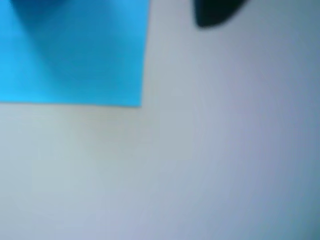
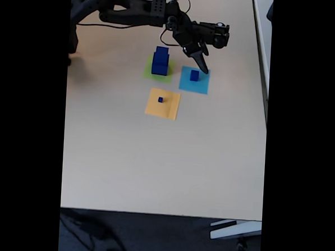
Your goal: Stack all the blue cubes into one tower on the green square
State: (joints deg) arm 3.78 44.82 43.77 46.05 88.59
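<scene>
Two blue cubes (image 2: 160, 61) stand stacked on the green square (image 2: 149, 73) in the fixed view. A smaller blue cube (image 2: 194, 75) sits on a cyan paper square (image 2: 199, 85), and a tiny blue cube (image 2: 160, 99) lies on an orange-yellow square (image 2: 167, 107). My gripper (image 2: 204, 66) hangs just right of the stack, above the far edge of the cyan square, pointing down. Its fingers show as two separate dark tips, with a gap between them. The blurred wrist view shows a corner of the cyan square (image 1: 75, 55) and one dark fingertip (image 1: 215, 12) over bare table.
The black arm (image 2: 134, 11) reaches in from the top left of the beige table (image 2: 154, 170). The table's right edge (image 2: 266, 108) and front edge run close to the frame borders. Cables lie on the floor below the front edge.
</scene>
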